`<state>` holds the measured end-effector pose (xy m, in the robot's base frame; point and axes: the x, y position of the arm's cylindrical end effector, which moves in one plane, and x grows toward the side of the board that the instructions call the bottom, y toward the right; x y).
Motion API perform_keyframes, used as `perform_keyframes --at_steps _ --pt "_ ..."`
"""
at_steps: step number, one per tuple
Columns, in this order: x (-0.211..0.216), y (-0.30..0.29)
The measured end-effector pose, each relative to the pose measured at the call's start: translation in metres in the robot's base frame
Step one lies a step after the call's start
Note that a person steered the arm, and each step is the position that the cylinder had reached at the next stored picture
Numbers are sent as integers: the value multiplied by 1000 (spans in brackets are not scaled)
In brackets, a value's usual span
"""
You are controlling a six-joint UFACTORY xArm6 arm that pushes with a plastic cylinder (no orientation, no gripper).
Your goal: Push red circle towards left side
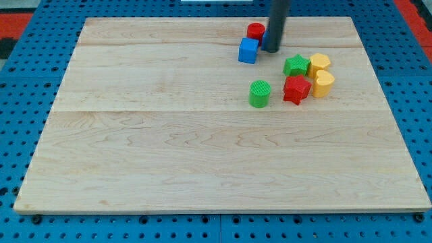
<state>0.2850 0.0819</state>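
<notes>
The red circle [255, 30] sits near the view's top, right of centre, on the wooden board [169, 135]. A blue cube [248, 50] lies just below it, touching or nearly touching it. My tip [270, 49] is at the end of the dark rod coming down from the view's top. It stands just right of the blue cube and to the lower right of the red circle, very close to both.
A cluster lies at the view's right: a green star [295, 65], a red star [296, 89], a yellow hexagon [319, 63] and a yellow heart [324, 84]. A green cylinder [259, 93] stands left of the red star. Blue pegboard surrounds the board.
</notes>
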Motion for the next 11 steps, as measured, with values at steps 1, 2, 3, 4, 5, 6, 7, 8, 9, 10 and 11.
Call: perform_keyframes --at_steps 1,2,3,4,5,6,7,8,9,10,11 --pt "8 -22" --pt "38 25" --pt "22 84" --pt "4 85" --pt "-30 45" --pt "-56 7" --pt "-56 -53" --pt "-42 -54" --pt "-25 -114" --pt "-7 -82" --pt "20 -124"
